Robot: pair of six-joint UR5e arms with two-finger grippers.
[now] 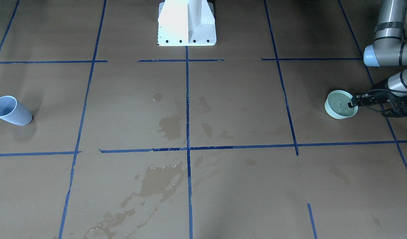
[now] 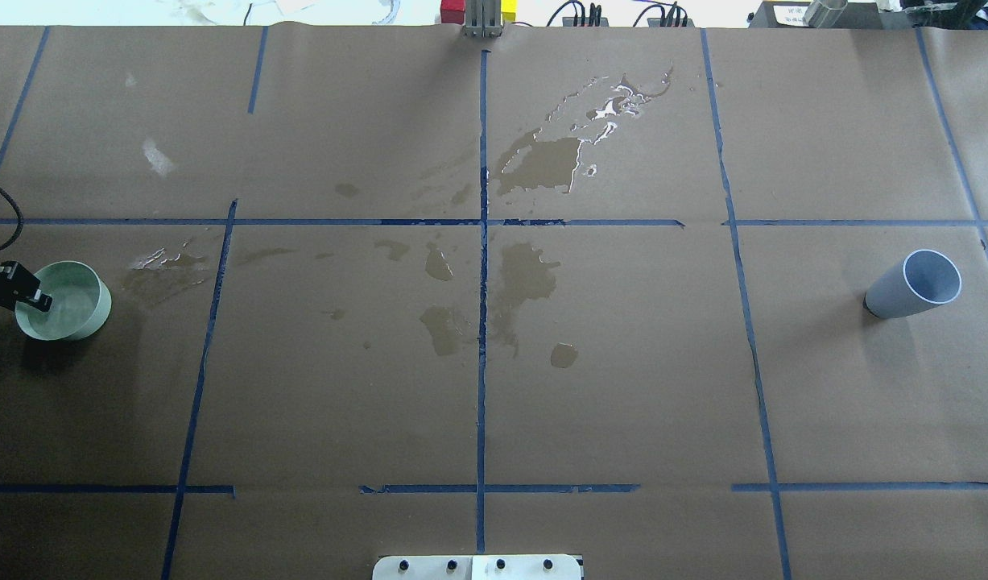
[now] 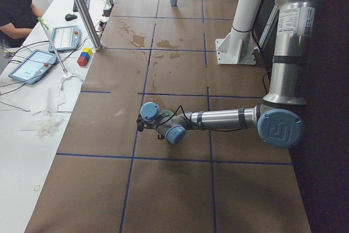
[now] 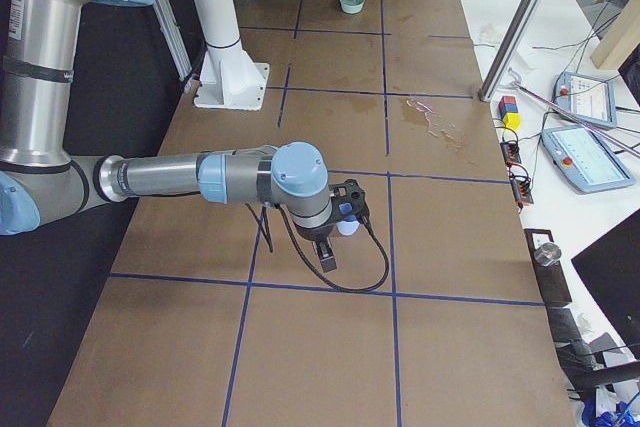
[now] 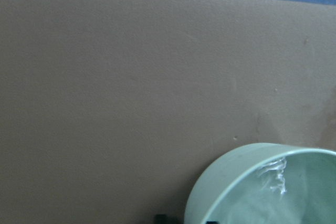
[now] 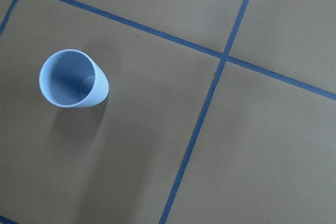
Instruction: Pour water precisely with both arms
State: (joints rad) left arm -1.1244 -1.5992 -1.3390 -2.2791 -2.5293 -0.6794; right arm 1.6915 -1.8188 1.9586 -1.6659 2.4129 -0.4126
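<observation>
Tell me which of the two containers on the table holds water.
The pale green bowl, with the left gripper on its rim: water glistens inside it. The blue cup across the table looks empty.

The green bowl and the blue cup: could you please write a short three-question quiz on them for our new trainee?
1. True or false: the blue cup is full of water.
2. Where is the left gripper? A: at the rim of the green bowl. B: over the blue cup. C: midway between the two.
3. In one word, what does the green bowl hold?

Key: 1 false, since the right wrist view shows its inside empty. 2 A, with one finger inside the rim. 3 water, with a rippling surface.
</observation>
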